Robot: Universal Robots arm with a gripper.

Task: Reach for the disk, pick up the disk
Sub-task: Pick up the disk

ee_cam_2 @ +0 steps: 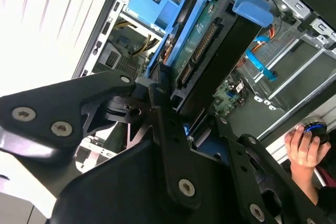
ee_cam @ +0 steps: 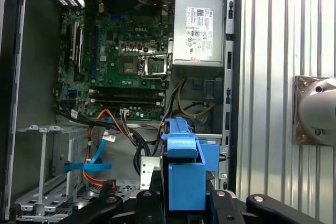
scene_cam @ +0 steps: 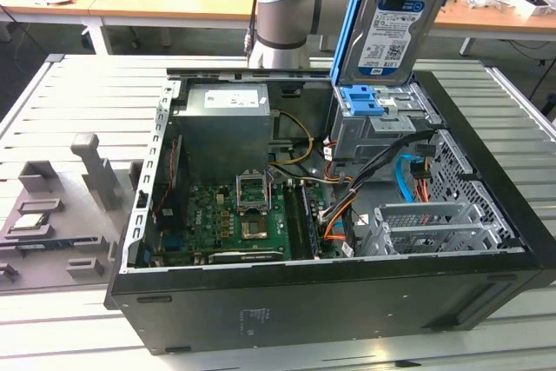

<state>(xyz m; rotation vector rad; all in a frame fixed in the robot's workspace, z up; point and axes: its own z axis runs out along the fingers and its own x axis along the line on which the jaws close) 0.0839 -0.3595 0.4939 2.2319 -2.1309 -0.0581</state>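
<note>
Fingers of the gripper closed on the disk, one on each side of its blue rail frame. Same clamp seen in the second wrist view, with the disk edge-on and its connector row showing.

Disk held upright in the air, label facing the exterior view, just above the grey drive cage and its blue latch. Cannot tell whether its lower edge touches the latch.

Open computer case lies on its side on the slatted metal table. Inside: green motherboard, grey power supply, orange and blue cables near the cage.

Grey fixture block on the table at the exterior view's left.

A person's hand rests on a dark rounded object beyond the case.
</note>
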